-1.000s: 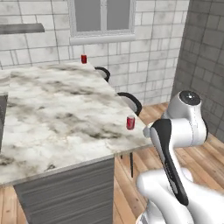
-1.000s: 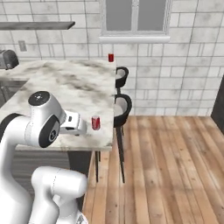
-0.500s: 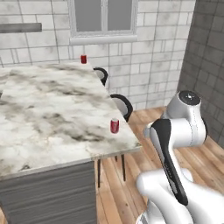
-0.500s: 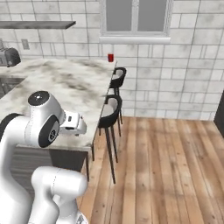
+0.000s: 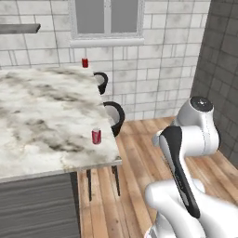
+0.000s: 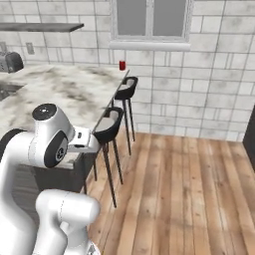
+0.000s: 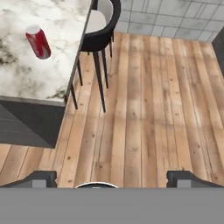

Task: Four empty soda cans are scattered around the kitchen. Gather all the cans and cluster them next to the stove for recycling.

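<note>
base shifted; arm [image 5: 181, 153] folded, tool [image 7: 111, 177] open above floor [image 7: 148, 109].

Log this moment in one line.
jaws: open, empty | near can: upright, counter corner | far can: upright by wall

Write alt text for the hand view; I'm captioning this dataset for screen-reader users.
A red soda can stands upright near the corner of a white-grey marble counter at upper left. Beside the counter's edge is a black bar stool on a wood plank floor, with grey tiled wall at the top. The open gripper hangs above the floor, holding nothing.
</note>
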You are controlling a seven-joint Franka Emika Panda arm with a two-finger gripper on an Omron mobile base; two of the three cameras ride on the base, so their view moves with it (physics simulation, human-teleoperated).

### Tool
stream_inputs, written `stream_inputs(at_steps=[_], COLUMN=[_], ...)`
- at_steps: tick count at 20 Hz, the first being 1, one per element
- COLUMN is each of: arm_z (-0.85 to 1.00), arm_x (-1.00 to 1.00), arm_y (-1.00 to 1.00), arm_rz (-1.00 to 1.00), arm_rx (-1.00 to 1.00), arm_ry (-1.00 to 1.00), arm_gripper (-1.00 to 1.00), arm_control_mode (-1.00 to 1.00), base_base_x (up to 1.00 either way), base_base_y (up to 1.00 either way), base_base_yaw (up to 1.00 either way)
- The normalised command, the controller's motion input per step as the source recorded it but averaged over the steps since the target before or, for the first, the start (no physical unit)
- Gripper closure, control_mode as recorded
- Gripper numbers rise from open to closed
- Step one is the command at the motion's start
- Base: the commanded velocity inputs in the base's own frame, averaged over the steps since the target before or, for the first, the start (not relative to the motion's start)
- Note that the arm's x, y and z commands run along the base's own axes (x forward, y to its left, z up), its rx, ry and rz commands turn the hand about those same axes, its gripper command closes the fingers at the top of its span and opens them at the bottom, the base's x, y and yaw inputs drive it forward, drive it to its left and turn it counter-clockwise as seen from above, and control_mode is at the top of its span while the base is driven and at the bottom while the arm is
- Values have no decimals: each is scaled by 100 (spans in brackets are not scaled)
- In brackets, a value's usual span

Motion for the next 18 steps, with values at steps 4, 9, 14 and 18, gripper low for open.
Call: stream_inputs(at_steps=[4,9,14,18], arm_z=[0,0,0,0], arm_x=[0,0,0,0], arm_y=[0,0,0,0], arm_rz=[0,0,0,0], arm_rx=[0,0,0,0], arm_ry=[0,0,0,0], arm_gripper=[-100,-100,-100,-100], arm_control_mode=[100,100,100,100], base_base_x=[0,19,72,84], base_base_y=[-69,-64,-48,-44], base_base_yaw=[17,8,0,0])
